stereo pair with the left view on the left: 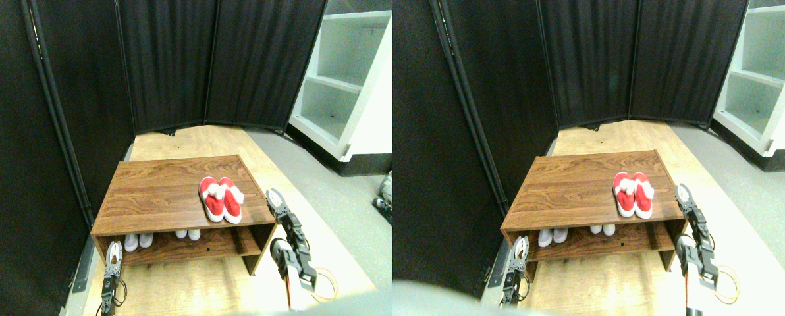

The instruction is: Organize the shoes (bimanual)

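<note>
Stereo pair view: red shoes (221,199) on the rack (162,194) top, both claws off them.

You see the red pair side by side at the top's 4 o'clock part, long axes running 11 to 5 o'clock; which end is the toe is unclear. Two pale pairs (162,238) sit on the lower shelf. Your right claw (275,199) hangs just beside the rack's 3 o'clock edge, your left claw (114,253) at its 7 o'clock corner; you cannot tell either's spread, and neither visibly holds anything.
</note>
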You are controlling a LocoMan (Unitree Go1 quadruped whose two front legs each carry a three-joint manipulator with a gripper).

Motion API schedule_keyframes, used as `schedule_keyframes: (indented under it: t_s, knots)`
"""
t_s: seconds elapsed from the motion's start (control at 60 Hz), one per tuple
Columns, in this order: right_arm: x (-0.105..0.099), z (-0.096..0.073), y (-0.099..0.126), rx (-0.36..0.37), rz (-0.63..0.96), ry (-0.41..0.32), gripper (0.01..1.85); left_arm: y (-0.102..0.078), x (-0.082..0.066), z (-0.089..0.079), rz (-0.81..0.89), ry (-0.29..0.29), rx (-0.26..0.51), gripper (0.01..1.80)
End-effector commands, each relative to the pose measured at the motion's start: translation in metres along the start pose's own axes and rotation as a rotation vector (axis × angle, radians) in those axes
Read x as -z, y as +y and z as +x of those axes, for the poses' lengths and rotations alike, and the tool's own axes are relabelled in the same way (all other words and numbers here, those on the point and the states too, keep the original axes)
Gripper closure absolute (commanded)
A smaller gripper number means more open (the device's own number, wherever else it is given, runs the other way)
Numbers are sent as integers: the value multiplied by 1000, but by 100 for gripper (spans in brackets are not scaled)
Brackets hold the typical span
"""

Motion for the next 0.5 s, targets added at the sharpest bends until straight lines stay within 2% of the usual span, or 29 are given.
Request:
schedule_keyframes:
  t_s: [0.017,0.05,0.117,0.283,0.317,0.333,0.35,0.367,0.383,0.4,0.417,0.45,0.5]
  knots:
    - [-10,-16,11,-49,-23,-21,185,-15,1,5,10,14,55,180]
    - [-10,-21,11,-32,-11,-31,185,-16,1,6,14,22,51,180]
    - [-9,-32,6,-43,-17,-33,185,-19,2,8,20,24,52,180]
    - [-4,-46,-1,-30,-11,-28,185,-22,2,8,41,19,55,180]
    - [-2,-48,-3,-24,-5,-29,185,-22,1,7,30,34,53,161]
    - [-1,-49,-4,-17,1,-31,185,-22,1,6,39,40,56,140]
    - [-1,-49,-4,-15,2,-31,185,-21,2,6,43,41,57,128]
    - [0,-50,-5,-17,-6,-28,185,-21,2,5,46,36,56,104]
    - [0,-50,-5,-17,-6,-28,185,-21,2,5,46,36,56,104]
    - [1,-50,-6,-22,-17,-23,185,-22,2,5,39,29,52,80]
    - [1,-50,-7,-19,-17,-23,185,-22,2,4,39,25,53,72]
    - [2,-50,-8,-16,-14,-24,185,-22,2,4,42,23,55,70]
    - [3,-49,-9,-18,-17,-17,185,-22,2,3,71,-11,74,76]
